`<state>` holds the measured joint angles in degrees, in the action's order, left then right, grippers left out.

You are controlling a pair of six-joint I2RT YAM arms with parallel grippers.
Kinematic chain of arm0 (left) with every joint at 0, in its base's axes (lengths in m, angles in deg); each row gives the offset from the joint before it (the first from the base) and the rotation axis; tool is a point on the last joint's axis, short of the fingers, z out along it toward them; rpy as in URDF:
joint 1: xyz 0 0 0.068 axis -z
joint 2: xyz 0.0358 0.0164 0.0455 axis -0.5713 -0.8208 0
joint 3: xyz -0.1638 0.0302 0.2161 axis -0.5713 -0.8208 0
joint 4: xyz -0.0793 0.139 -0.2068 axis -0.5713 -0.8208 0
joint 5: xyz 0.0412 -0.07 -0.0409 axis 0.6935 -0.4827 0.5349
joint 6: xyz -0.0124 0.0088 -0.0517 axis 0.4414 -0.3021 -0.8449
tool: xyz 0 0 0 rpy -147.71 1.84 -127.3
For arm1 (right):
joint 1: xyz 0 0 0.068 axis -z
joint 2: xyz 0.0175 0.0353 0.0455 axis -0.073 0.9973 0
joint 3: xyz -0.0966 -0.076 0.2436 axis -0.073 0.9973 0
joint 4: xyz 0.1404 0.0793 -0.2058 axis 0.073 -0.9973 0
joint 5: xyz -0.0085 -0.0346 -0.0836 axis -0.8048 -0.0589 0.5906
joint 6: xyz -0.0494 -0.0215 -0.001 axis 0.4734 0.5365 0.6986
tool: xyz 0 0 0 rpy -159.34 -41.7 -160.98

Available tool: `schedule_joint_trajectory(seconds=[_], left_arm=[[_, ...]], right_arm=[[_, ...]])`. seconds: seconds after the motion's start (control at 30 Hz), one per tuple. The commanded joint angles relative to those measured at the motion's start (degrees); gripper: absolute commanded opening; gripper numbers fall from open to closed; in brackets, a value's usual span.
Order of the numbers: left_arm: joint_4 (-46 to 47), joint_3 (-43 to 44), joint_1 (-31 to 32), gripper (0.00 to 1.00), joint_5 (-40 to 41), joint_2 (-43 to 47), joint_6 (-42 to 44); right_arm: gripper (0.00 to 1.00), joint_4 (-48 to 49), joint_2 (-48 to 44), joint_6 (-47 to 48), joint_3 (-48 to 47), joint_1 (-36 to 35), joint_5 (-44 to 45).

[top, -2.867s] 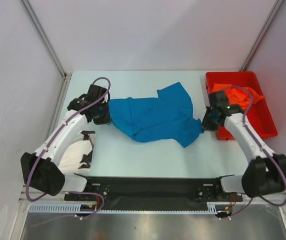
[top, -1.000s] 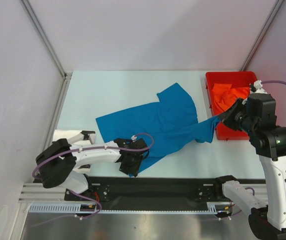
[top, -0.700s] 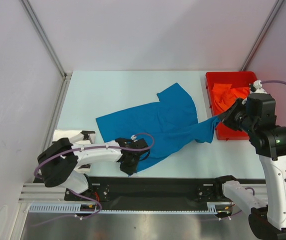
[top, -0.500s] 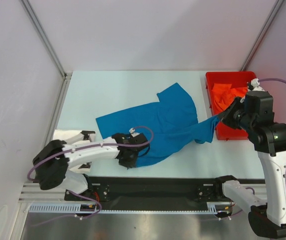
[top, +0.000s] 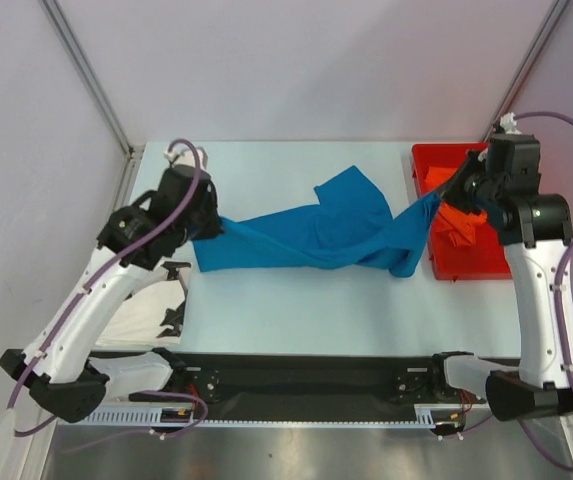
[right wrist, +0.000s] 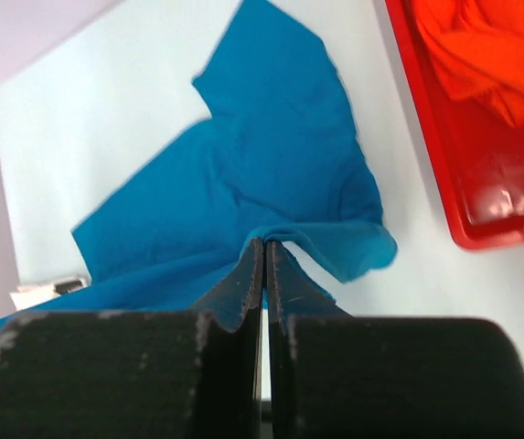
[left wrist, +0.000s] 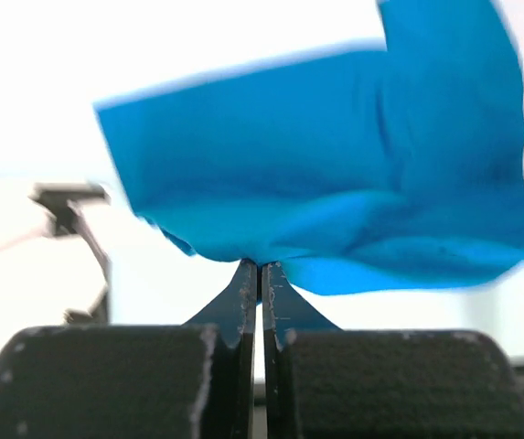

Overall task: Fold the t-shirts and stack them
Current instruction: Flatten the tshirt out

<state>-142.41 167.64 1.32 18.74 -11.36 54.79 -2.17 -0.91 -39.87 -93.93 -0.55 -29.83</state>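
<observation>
- Pale blue-white table (top: 296, 300), enclosed by plain light walls with metal corner posts (top: 91, 85).
- Left gripper (left wrist: 262, 267): jaws pressed together, pinching an edge of the blue t-shirt (top: 316, 235). A fold of the cloth bunches right at the fingertips. It is held up over the left side of the table.
- Right gripper (right wrist: 264, 243): jaws likewise closed, clamping another edge of the same blue shirt. It is raised beside the left wall of the red bin (top: 476, 268).
- Blue t-shirt: strung between the two grippers across the middle of the table. It sags between them, with one sleeve fanning out toward the far side. A loose corner hangs down just left of the bin.
- White t-shirt with black blotches (top: 156, 305): folded flat at the near left of the table. It is partly covered by the left arm (top: 91, 300) and close beside the blue one.
- Orange t-shirt (right wrist: 481, 55): crumpled inside the red bin at its far end.
- Red bin: rigid plastic, standing at the right edge of the table, with the right arm (top: 541, 290) rising beside it.
</observation>
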Motion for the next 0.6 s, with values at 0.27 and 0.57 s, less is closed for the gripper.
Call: schedule_joint_trajectory(seconds=[0.27,0.57], left_arm=[[4.3,28.1,-15.2,0.0,1.9,-11.7,11.7],[5.7,46.0,-15.5,0.0,-4.1,-14.9,12.2]], right_arm=[[0.0,15.9,10.3,-1.0,-9.9,2.9,-4.8],[0.0,20.3,4.7,-3.9,-18.7,3.2,-5.0]])
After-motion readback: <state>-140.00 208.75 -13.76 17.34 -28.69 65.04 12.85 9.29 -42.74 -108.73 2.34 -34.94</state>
